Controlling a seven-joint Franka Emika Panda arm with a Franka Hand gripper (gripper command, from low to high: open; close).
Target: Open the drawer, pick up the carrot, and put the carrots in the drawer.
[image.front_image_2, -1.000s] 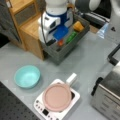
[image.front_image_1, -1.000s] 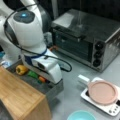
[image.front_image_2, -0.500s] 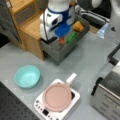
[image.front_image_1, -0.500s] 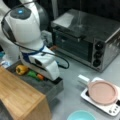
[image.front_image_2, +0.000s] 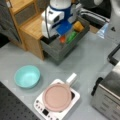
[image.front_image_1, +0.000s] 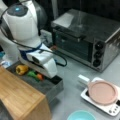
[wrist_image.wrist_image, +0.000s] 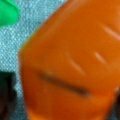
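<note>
Little has shifted since the earlier frames: the gripper stays low inside the open drawer, around the carrot. Its jaws are partly open. The carrot is held between the gripper's fingers beside the green vegetable and yellow pepper, filling the wrist view.

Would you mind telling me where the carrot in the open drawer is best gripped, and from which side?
Probably from above, across the short width of the carrot at mid-body. It is held low in the drawer, with the green vegetable close beside it and the drawer walls blocking any sideways approach. The gripper already holds it, and the wrist view is filled by the carrot's orange body.
</note>
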